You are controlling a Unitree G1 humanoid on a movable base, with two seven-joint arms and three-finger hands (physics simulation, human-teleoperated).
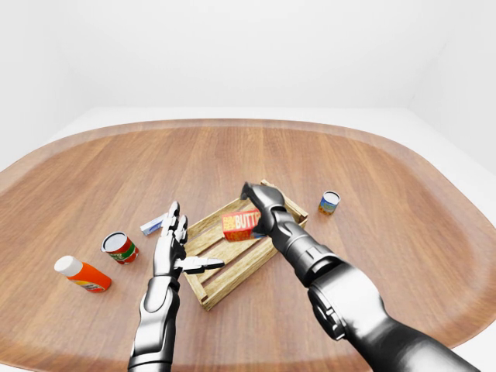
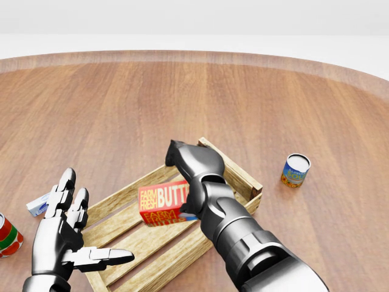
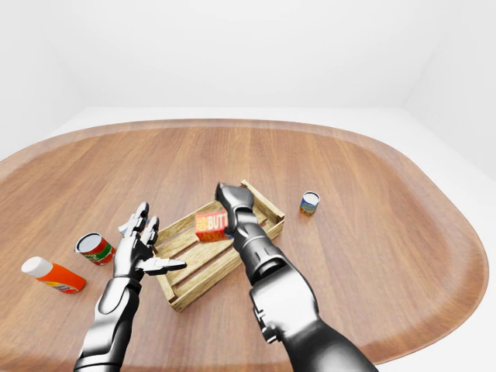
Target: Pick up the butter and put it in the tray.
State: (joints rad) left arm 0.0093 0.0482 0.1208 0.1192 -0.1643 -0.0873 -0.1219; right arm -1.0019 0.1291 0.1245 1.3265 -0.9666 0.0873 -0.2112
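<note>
Butter point(image 2: 163, 204) half hidden by right hand point(image 2: 193, 176), over tray point(image 2: 233, 170)

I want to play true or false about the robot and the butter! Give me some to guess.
1. The right hand holds the butter box over the wooden tray. True.
2. The left hand is squeezing a can. False: it is open and holds nothing.
3. A blue and yellow can stands inside the tray. False: it stands on the table, right of the tray.
4. An orange bottle lies on the table at the left. True.
</note>
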